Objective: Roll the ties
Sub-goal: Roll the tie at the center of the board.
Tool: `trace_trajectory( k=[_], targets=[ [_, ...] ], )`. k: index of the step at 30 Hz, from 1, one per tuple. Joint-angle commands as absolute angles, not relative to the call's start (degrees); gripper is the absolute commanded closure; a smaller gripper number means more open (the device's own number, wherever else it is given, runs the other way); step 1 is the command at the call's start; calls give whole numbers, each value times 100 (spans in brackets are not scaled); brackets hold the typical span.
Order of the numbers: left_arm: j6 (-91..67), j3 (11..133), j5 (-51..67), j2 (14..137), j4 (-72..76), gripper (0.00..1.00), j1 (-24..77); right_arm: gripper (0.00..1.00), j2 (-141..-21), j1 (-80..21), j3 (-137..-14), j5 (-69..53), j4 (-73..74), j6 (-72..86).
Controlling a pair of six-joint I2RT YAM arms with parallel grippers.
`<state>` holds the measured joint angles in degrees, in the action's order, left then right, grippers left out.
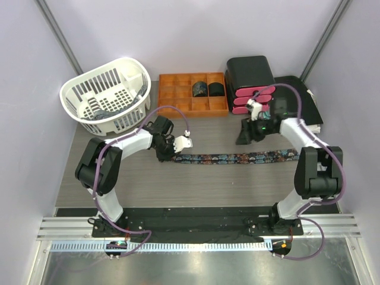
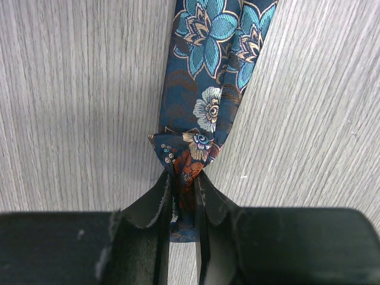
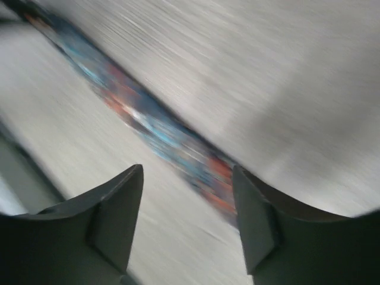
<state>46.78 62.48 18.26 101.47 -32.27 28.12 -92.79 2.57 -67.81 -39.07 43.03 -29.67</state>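
Lying flat across the table (image 1: pixel 196 187) in the top view, the tie (image 1: pixel 237 158) runs 9-to-3. The left gripper (image 1: pixel 168 155) sits at its 9 o'clock end and the right gripper (image 1: pixel 246 135) just off its 12 o'clock edge; grey surface shows toward 6. Left wrist: left gripper (image 2: pixel 184 190) clenched on the tie's (image 2: pixel 205 89) narrow end. Right wrist, blurred: right gripper (image 3: pixel 187 175) spread, holding nothing, tie (image 3: pixel 154 130) stretching toward 10 o'clock.
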Motion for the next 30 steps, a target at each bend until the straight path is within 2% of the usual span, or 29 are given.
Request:
trace_trajectory(
  k=[1, 2, 3, 6, 8, 18, 30],
  targets=[
    [4597, 6117, 2074, 10081, -3182, 86, 2848, 38, -9194, -798, -5646, -4572, 779, 3074],
    [4605, 6091, 2066, 10072, -3164, 86, 2839, 41, -9219, -1217, -5512, -4509, -88, 3450],
    [4614, 6091, 2065, 10064, -3147, 86, 2848, 46, -9298, -1387, -5424, -4465, -436, 3820],
    [4606, 6056, 2109, 10020, -3146, 86, 2839, 53, -9772, -2080, -5335, -4324, -1352, 4797],
    [4597, 6030, 2162, 9985, -3129, 86, 2839, 53, -10114, -2310, -5344, -4176, -1903, 5323],
    [4605, 6021, 2276, 9949, -3076, 86, 2848, 59, -11240, -3146, -5906, -3736, -2557, 5774],
    [4614, 6038, 2303, 9993, -3085, 86, 2848, 67, -11760, -3550, -6029, -3481, -2716, 6100]
  ],
)
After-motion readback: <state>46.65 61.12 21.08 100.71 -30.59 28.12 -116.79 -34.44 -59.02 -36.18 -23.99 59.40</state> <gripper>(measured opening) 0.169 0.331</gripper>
